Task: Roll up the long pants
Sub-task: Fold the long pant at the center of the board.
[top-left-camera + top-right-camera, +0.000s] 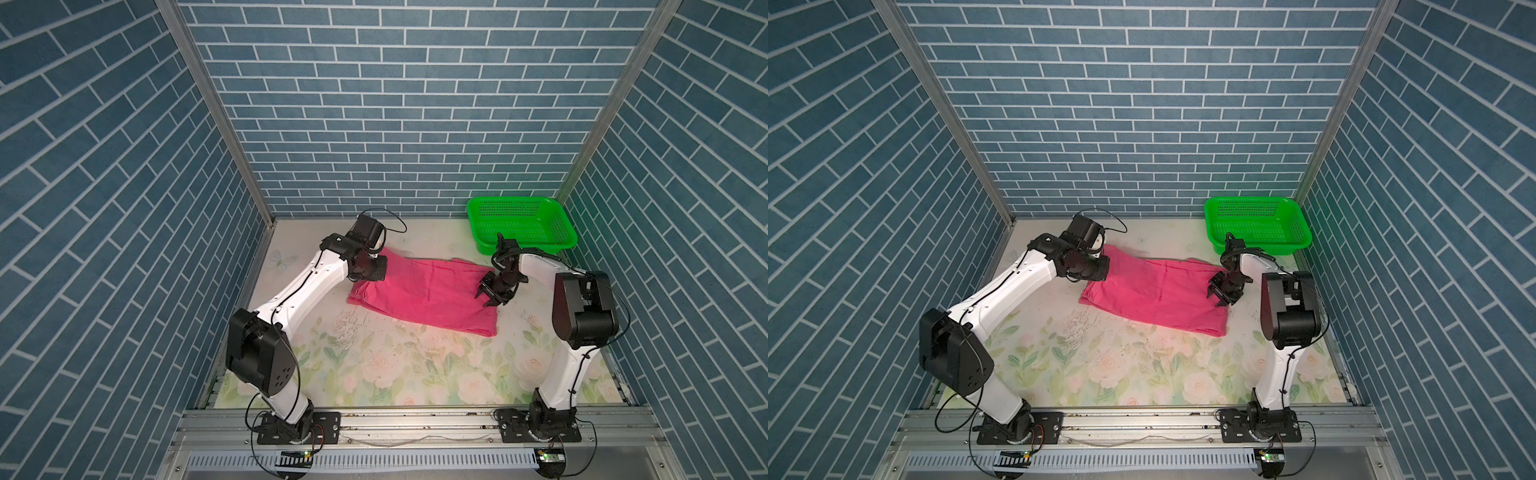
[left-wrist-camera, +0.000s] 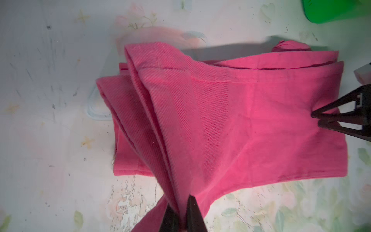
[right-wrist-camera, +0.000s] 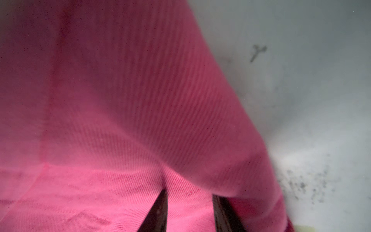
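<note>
The long pants (image 1: 424,295) (image 1: 1154,295) lie folded into a magenta-pink band across the floral table, seen in both top views. At their left end my left gripper (image 1: 376,270) (image 2: 181,202) is shut on a bunched, lifted edge of the cloth (image 2: 230,120). My right gripper (image 1: 482,300) (image 1: 1212,301) (image 2: 315,120) points down on the far right part of the pants. In the right wrist view its jaws (image 3: 188,192) stand narrowly apart with pink cloth (image 3: 120,100) between them.
A green mesh basket (image 1: 536,245) (image 1: 1266,246) (image 2: 331,12) stands in the back right corner, just behind the right arm. Blue brick-pattern walls close in the table (image 1: 374,365) on three sides. A metal rail runs along the front edge.
</note>
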